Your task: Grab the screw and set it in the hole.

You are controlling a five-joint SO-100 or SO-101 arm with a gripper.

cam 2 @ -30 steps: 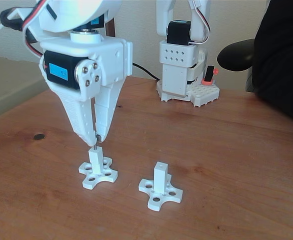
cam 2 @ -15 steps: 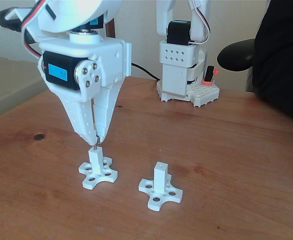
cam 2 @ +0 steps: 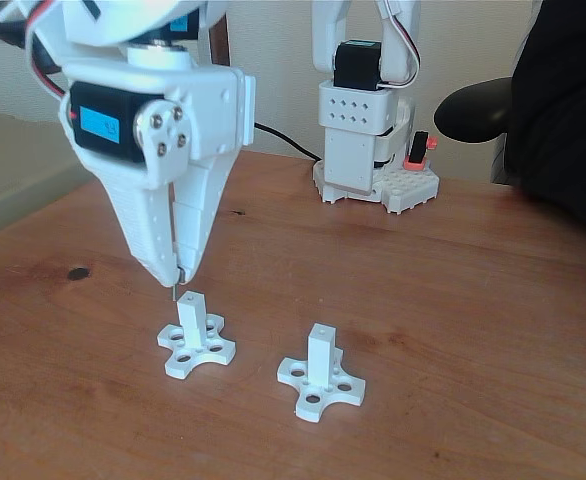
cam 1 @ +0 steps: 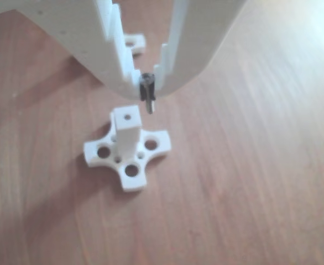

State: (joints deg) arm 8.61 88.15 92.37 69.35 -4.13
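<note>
Two white posts with cross-shaped bases are standing on the wooden worktop [cam 2: 453, 300] in the fixed view: one at the near left [cam 2: 195, 340] and a second [cam 2: 320, 375] to its right and slightly nearer, the two well apart. One arm is reaching down over the left post, and its gripper [cam 2: 178, 280] is pointing down at a slight tilt with the two fingers nearly closed together, pinching the single screw [cam 1: 147, 95] between their tips. In the other view the screw is hanging upright, its dark upper part caught between the fingertips and its thin silver tip poking out below. That tip is sitting just above and slightly to the right of the hole [cam 1: 127, 117], a small round opening in the square top face of the post; the screw is not yet inside it. In the fixed view the screw tip [cam 2: 176, 293] is showing just left of the post's top, so the two are close but apart. The cross base under this post is showing four larger round holes, one in each arm. At the far side of the worktop a white arm base [cam 2: 368, 140] is standing on a plate.
</note>
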